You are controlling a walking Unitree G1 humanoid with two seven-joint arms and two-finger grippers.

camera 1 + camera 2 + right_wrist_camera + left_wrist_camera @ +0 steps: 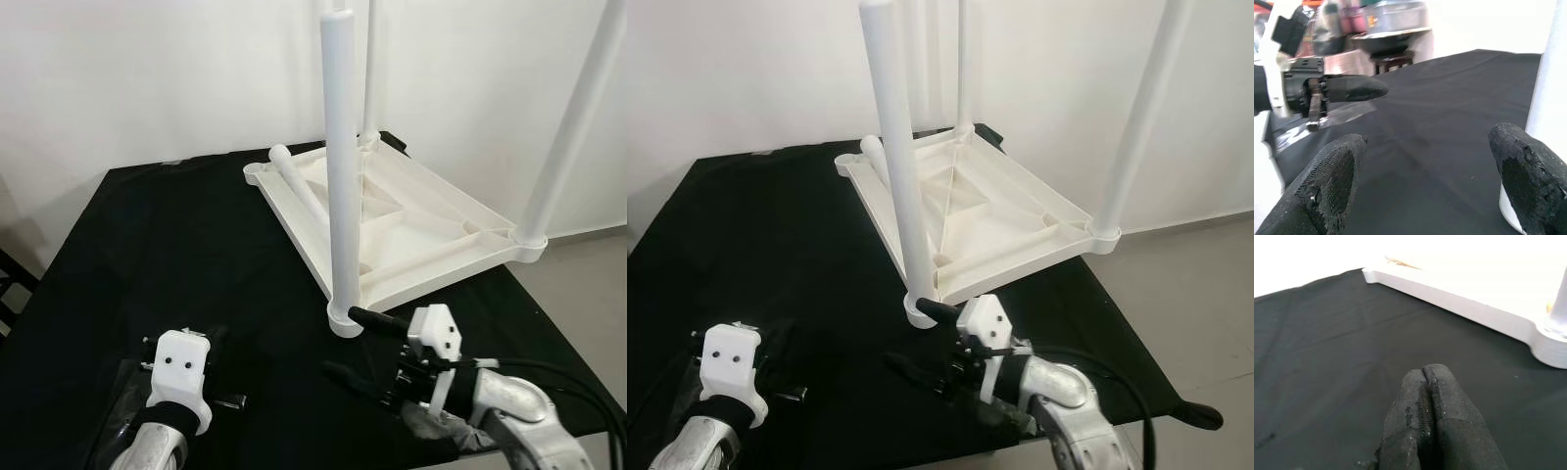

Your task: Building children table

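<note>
A white children's table top (431, 220) lies upside down on the black cloth. Three white legs stand upright in its corner sockets: the near leg (343, 166), a far leg (370, 69) and a right leg (573, 127). A fourth leg (299, 184) lies loose across the top by the empty far-left socket (255, 173). My right gripper (341, 341) is open, its fingers just beside the base of the near leg (1552, 73), not touching it. My left gripper (1425, 377) is shut on nothing and rests low over the cloth, left of the table top's edge (1474, 308).
The black-covered work table (147, 255) has bare cloth on its left half. Clear plastic wrap (122, 392) lies under my left arm. White walls stand behind, and grey floor (578, 264) shows to the right. Black cables (578, 382) trail from my right arm.
</note>
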